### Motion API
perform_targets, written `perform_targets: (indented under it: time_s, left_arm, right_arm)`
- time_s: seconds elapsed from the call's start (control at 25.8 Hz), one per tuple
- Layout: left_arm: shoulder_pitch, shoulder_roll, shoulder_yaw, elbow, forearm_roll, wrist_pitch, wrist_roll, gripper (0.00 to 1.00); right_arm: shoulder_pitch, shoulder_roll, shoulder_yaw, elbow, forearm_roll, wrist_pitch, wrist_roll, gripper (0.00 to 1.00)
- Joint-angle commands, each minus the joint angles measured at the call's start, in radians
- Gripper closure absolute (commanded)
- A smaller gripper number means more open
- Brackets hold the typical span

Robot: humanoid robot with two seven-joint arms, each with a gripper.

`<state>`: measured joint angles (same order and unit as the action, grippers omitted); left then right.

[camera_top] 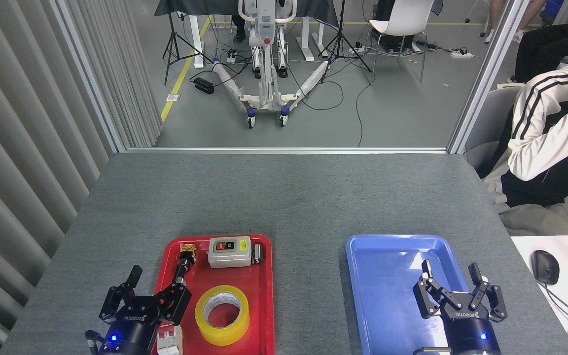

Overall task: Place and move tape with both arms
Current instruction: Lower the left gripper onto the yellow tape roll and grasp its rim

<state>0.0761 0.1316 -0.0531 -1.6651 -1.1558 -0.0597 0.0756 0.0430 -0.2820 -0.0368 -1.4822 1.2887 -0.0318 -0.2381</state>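
Lying flat, hole upward, in the near half of the red tray (264,296): the tape (222,314), a wide ring of translucent yellow film wound on a pale grey-white core. Probably light and stiff, unlikely to deform under a pinch. Glossy outer wall, so likely slick to squeeze from outside (and curved, which gives flat pads little to bite on). Better hold, by this reckoning: one finger down the hollow centre, the other outside, clamping the ring's wall; or a span across the whole roll, if the jaws open wide enough.

Left gripper (156,286) just beside the tape, over the tray's left rim, fingers spread apart and holding nothing. Right gripper (451,278) well apart from it, above the blue tray (387,246), fingers likewise released and empty.

Both trays smooth moulded plastic with rounded corners and raised lips. Beneath them a grey table (284,197) with a matte, felt-like weave. At the red tray's far end a grey switch box (230,251), hard-edged and rectangular, flanked by a small yellow-and-black part (185,257) and a dark cylinder (258,254). Something white (168,341) beside the left gripper, too hidden to identify.
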Motion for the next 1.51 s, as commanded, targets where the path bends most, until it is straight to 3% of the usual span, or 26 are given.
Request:
perform_targets:
  time_s: [0.0,0.19,0.27,0.47,0.58,0.81,1.28,1.47]
  left_arm:
    - [-0.015,-0.021,-0.001,-0.004,-0.002,-0.003,-0.079,0.00]
    - [-0.075,-0.009,-0.021,-0.028,-0.002,-0.020,-0.513,0.00]
    - [-0.127,-0.003,-0.070,-0.024,-0.001,-0.078,-0.634,0.00]
    - [-0.214,0.045,-0.096,0.028,-0.001,-0.235,-0.724,0.00]
    - [-0.246,0.042,-0.097,0.077,-0.002,-0.221,-0.804,0.00]
    - [-0.343,0.033,-0.103,0.173,-0.002,-0.178,-1.091,0.00]
    - [-0.438,-0.006,-0.120,0.337,-0.018,-0.178,-1.203,0.01]
    - [-0.457,-0.001,-0.119,0.366,-0.048,-0.178,-1.281,0.26]
  right_arm:
    - [0.000,0.001,0.000,0.000,0.000,0.000,0.000,0.00]
    - [-0.002,0.001,-0.002,0.000,0.000,0.001,0.000,0.00]
    - [-0.005,0.001,-0.002,0.000,0.000,0.001,0.000,0.00]
    - [-0.009,0.003,0.000,0.000,0.001,0.001,0.000,0.00]
    - [-0.011,0.000,0.000,0.000,0.000,0.001,0.000,0.00]
    - [-0.011,0.004,-0.002,0.000,0.000,0.001,0.002,0.00]
    - [-0.002,0.006,0.000,0.000,0.000,0.003,0.002,0.00]
    - [0.003,0.007,0.000,0.000,0.000,0.003,0.003,0.00]
